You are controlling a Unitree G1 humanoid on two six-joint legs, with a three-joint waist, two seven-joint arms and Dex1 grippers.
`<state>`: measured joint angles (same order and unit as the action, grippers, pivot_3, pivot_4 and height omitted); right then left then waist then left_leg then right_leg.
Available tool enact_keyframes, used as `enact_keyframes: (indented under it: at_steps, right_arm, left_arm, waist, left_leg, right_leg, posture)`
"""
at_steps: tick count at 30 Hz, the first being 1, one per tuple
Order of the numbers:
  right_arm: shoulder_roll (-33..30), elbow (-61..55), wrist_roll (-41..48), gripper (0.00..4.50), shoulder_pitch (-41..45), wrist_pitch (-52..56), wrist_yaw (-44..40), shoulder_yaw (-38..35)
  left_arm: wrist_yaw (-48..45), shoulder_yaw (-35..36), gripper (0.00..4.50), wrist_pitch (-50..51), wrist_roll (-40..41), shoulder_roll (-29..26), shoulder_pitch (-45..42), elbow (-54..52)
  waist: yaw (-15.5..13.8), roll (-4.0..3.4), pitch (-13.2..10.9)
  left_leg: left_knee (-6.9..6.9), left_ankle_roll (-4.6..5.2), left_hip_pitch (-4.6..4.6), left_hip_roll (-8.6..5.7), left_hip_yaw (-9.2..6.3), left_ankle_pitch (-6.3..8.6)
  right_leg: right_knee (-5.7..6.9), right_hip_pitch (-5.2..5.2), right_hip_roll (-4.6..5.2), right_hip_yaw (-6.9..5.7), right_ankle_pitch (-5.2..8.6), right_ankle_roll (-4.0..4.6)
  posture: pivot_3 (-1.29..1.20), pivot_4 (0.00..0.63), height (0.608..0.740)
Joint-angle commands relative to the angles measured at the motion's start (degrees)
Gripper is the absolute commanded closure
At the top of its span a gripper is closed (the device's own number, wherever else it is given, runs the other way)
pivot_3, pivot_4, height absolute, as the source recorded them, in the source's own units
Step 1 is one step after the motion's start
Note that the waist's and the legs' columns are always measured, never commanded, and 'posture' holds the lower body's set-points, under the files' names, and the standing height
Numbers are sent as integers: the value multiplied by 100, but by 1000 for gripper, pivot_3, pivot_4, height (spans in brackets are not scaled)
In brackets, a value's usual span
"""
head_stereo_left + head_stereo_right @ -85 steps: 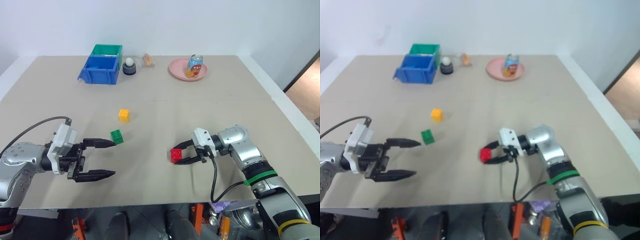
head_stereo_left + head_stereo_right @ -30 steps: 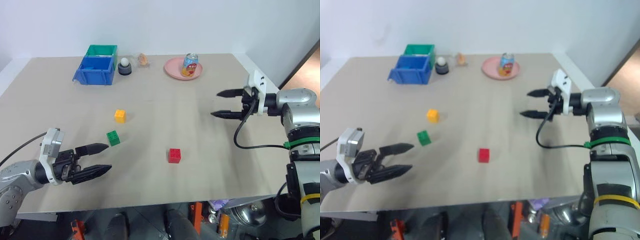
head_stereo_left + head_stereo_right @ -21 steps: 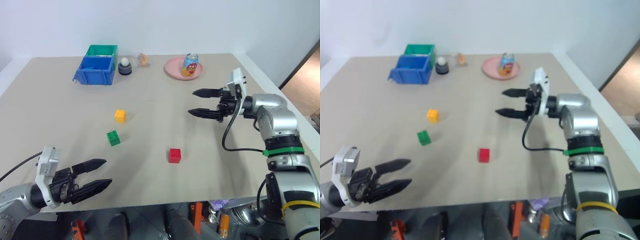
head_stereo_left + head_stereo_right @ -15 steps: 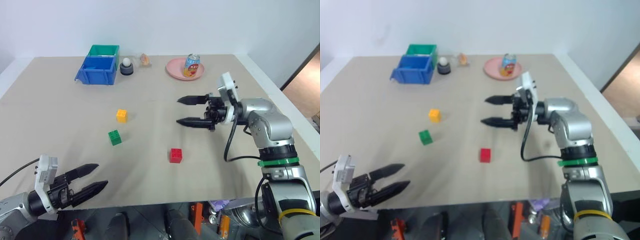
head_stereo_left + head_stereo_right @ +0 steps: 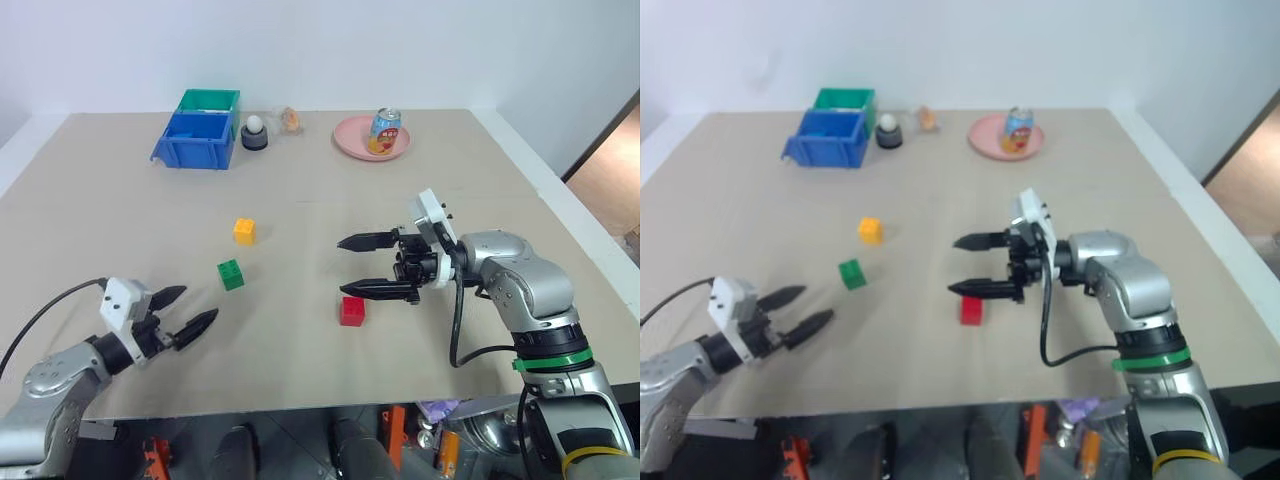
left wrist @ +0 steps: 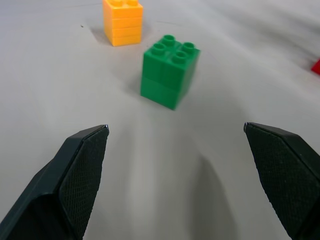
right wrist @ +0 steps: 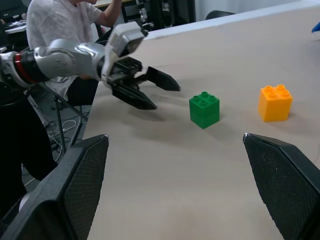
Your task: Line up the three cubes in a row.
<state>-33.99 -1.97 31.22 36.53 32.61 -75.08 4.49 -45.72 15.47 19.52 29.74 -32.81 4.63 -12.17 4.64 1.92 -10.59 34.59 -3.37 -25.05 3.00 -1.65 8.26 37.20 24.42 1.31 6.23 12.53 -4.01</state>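
The 2 head views look forward and down over the whole counter (image 5: 420,160). Each wrist view looks low and close across it; both share the green cube (image 6: 170,70) and yellow-orange cube (image 7: 275,102).

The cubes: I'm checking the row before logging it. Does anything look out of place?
Yes. The red cube sits well off the slanted line through the yellow-orange cube and green cube, so there is no row yet. Nothing looks spilled or damaged.

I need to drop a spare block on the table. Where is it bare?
Bare: the broad stretch between the yellow cube and the pink plate, and the table's far left. Crowded: near the red cube, under the right gripper.
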Motion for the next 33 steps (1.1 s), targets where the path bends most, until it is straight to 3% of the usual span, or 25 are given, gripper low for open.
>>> enact_keyframes:
  at_steps: [1,15,28,33]
  right_arm:
    - [-21,-327,160,38,-23,21,72,-114]
    - [-126,-797,557,38,-176,332,486,-354]
    - [-186,-834,511,38,-187,235,623,-353]
    - [-232,-798,482,0,-175,198,623,-341]
  left_arm:
    - [-247,-130,0,-280,-190,-131,-316,405]
    - [-1137,-951,0,-1059,-891,-139,-2052,2443]
    - [-1741,-1379,0,-1380,-1121,61,-2933,3309]
    - [-1805,-1321,1486,-1385,-1098,53,-2968,3354]
  waist:
    - [-2,0,0]
    - [-45,1,1]
    - [-45,2,1]
    - [-44,1,1]
  left_leg:
    - [0,0,0,0,0,0]
    - [0,2,-3,-1,-6,-1]
    - [0,2,-4,-1,-8,-2]
    - [1,3,-5,-2,-8,-2]
  right_leg:
    - [0,-1,0,-1,0,0]
    - [0,-5,0,-6,-4,-6]
    - [0,-7,-1,-5,-2,-13]
    - [0,-8,-1,-4,-3,-15]
  posture:
    - [0,150,740]
    - [0,150,740]
    - [0,150,740]
    - [0,150,740]
